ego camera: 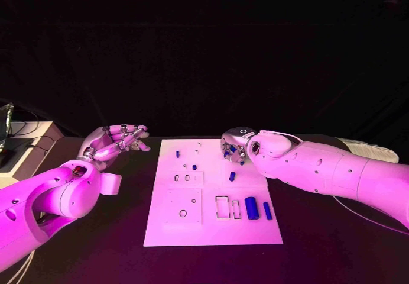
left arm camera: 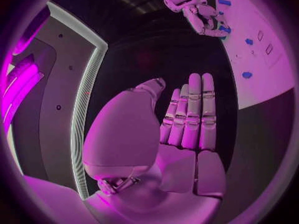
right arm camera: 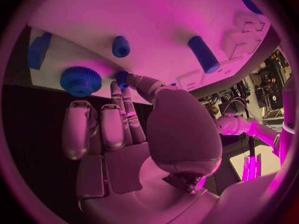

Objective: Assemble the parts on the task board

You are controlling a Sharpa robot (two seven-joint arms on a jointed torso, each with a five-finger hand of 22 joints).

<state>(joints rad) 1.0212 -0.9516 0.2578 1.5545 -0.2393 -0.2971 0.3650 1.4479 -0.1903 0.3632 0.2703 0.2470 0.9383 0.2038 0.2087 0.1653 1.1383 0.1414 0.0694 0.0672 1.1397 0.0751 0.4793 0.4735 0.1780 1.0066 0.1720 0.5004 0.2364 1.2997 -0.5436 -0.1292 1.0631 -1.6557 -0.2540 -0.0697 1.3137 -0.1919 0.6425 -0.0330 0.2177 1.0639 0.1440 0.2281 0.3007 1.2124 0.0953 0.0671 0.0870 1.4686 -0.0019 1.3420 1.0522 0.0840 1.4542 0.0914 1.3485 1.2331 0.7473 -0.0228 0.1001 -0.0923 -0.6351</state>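
The white task board (ego camera: 213,222) lies in the middle of the table. My right hand (ego camera: 237,144) hovers at the board's far right corner, thumb and a finger pinching a small blue peg (right arm camera: 122,77). Close by on the board are a blue gear (right arm camera: 81,80), a short blue peg (right arm camera: 121,46) and a blue cylinder (right arm camera: 204,54). Other blue parts lie along the board: a small peg (ego camera: 177,153), another (ego camera: 231,176), a thick cylinder (ego camera: 252,207) and a thin one (ego camera: 268,210). My left hand (ego camera: 119,142) is raised left of the board, fingers extended (left arm camera: 190,109), holding nothing.
Rectangular slots (ego camera: 222,206) and a round hole (ego camera: 182,213) are cut in the board's near half. A pale box (ego camera: 25,148) stands at the table's far left edge. Black table surface (ego camera: 341,248) surrounds the board.
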